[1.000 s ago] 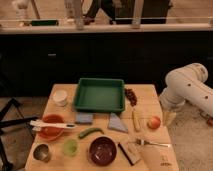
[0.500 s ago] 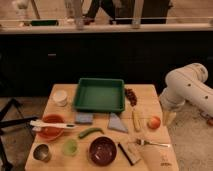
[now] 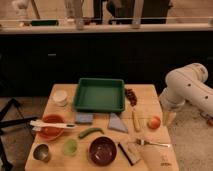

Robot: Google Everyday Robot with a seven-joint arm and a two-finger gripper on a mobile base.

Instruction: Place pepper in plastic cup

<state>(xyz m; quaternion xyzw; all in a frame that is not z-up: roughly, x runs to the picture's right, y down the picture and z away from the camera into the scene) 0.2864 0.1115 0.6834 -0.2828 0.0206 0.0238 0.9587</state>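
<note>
From my seat, the plastic cup (image 3: 70,146) stands near the front of the table (image 3: 150,96), between a small metal cup (image 3: 41,152) and a dark bowl (image 3: 102,150). The pepper (image 3: 90,132) lies flat just right of the plastic cup and a little behind it, not in it, in front of the green tray (image 3: 100,94). Farther right, the gripper (image 3: 169,117) hangs beside the table's right edge, spread wide and empty.
</note>
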